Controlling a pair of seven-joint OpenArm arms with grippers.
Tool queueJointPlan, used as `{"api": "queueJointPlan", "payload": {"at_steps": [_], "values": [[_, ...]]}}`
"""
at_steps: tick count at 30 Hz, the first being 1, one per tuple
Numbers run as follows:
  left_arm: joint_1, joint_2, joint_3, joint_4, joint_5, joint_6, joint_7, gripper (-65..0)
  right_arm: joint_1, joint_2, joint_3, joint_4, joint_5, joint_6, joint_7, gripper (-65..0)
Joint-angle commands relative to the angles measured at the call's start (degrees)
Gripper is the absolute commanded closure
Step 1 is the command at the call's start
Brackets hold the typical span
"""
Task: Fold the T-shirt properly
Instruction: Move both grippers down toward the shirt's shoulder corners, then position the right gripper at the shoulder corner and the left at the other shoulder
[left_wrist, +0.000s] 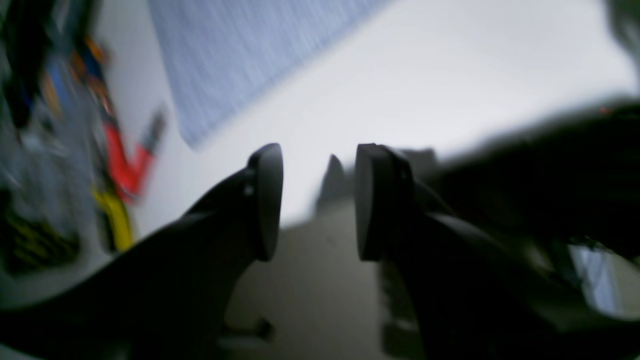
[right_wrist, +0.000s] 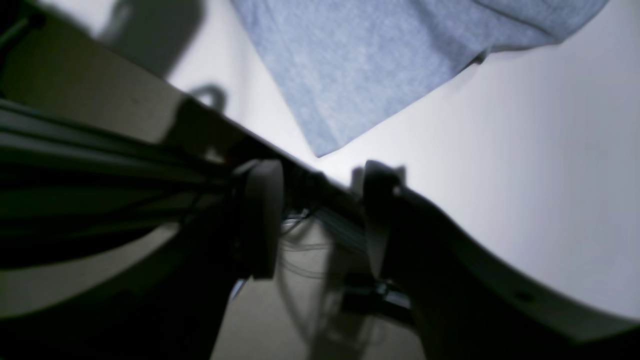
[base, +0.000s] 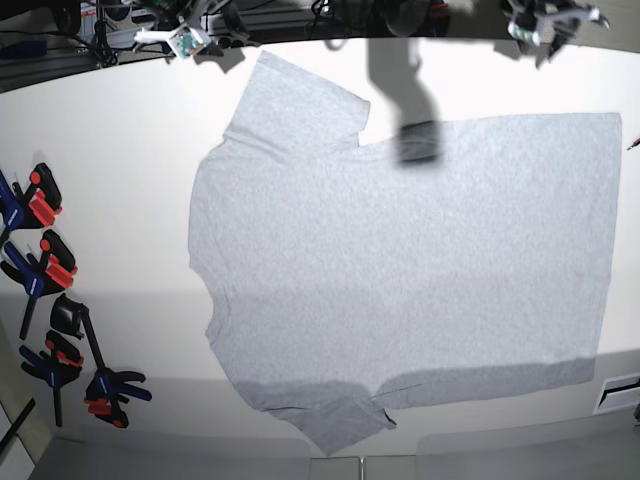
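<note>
White surface (base: 120, 180) carries the T-shirt (base: 400, 260) spread flat, plain side up, collar toward 9 o'clock and hem toward 3 in the base view. Both sleeves are splayed, one at 12 and one at 6. The left hand (left_wrist: 318, 202) and right hand (right_wrist: 320, 220) hang above the surface edge with jaws apart, holding nothing.

Judging the risks: the hem reaches nearly to the 3 o'clock edge, so a careless drag could pull cloth over it. A shallow pinch may lift only the top layer. Spring clamps (base: 50, 300) crowd 9 o'clock and could snag a sweep. Open room lies around 10 o'clock.
</note>
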Motion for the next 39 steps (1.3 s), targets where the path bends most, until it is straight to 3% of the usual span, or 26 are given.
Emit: {"api": "queueJointPlan", "payload": {"at_steps": [1, 4, 7, 12, 16, 21, 24, 31, 35, 39], "values": [[0.15, -1.57, -0.24, 0.96, 0.5, 0.61, -1.14, -21.6, -0.46, 1.33, 0.17, 1.16, -0.81, 1.81, 0.81, -25.0], [-1.49, -5.31, -0.24, 0.96, 0.5, 0.83, -1.4, -21.6, -0.5, 5.05, 0.2, 1.16, -5.09, 4.79, 0.81, -25.0], [-1.73, -6.23, -0.15, 0.96, 0.35, 0.74, -1.55, -21.5, -0.48, 8.46, 0.2, 1.16, -12.92, 3.85, 0.87, -25.0], [-2.47, -6.23, -0.13, 0.96, 0.26, 0.76, -9.25, -21.5, -0.46, 12.9, -0.15, 1.14, -27.93, -2.91, 1.49, -25.0], [-5.11, -6.23, -0.13, 0.96, 0.2, 0.76, -8.15, -21.6, -0.46, 14.86, -5.14, 1.14, -37.42, -8.61, 2.12, -25.0], [-8.72, -6.21, -0.13, 0.96, -6.54, 0.74, -7.37, -21.6, 0.55, 14.58, -15.61, 0.98, -48.41, -17.84, 1.57, -25.0], [-10.67, -6.21, -0.13, 0.96, -9.6, 0.66, -7.34, -21.6, 4.04, 13.46, -21.73, 0.59, -50.4, -21.4, 0.55, -25.0], [-13.64, -6.23, -0.13, 0.96, -9.81, 0.63, -7.1, -21.6, 15.08, 7.63, -32.72, -4.96, -49.55, -21.16, 0.17, -25.0], [-13.6, -6.21, -0.13, 0.96, -9.84, 0.61, -6.95, -21.6, 19.02, 6.93, -38.66, -10.58, -50.8, -19.93, -0.11, -25.0], [-13.62, -6.23, -0.13, 0.96, -9.84, 0.63, -6.97, -21.6, 21.2, 6.93, -42.62, -13.7, -55.01, -24.68, -0.28, -26.2]]}}
